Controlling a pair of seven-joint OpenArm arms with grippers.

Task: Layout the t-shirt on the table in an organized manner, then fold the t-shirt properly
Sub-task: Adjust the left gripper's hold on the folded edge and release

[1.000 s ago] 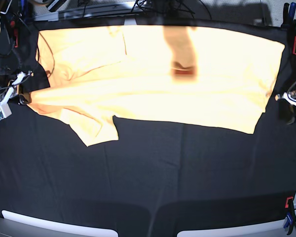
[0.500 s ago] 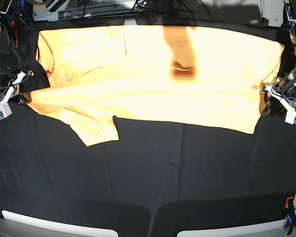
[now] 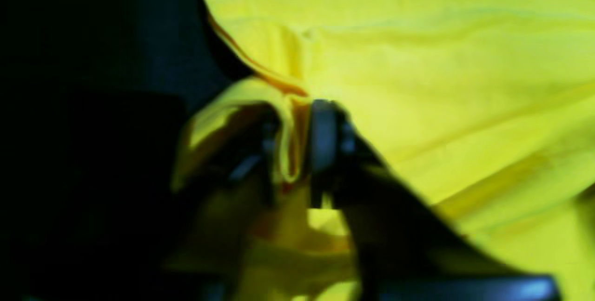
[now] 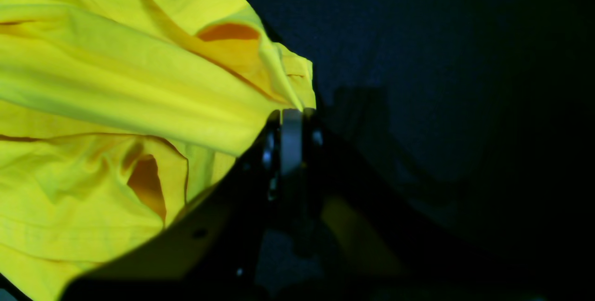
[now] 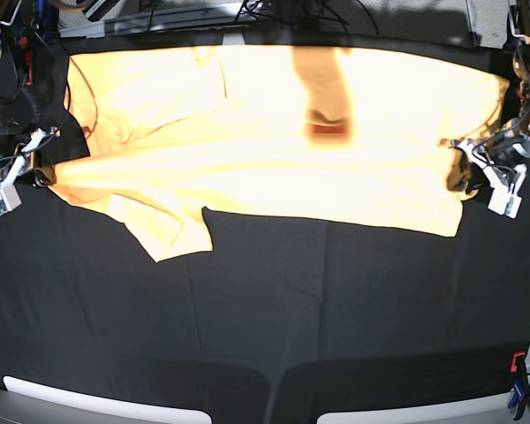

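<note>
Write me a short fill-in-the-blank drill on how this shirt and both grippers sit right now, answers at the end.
1. The t-shirt lies spread on a table covered in ____ cloth.
2. The left gripper pinches a fold of the ____.
3. In the base view, the right gripper sits at the shirt's ____ edge.

Missing words: black; t-shirt; left

Plain pale orange-yellow t-shirt, no print, matte black table, red-and-black clamp

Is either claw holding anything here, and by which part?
Both hold the t-shirt. The left claw pinches a fold of its edge at the hem side; the right claw grips the edge at the opposite, sleeve-side end.
</note>
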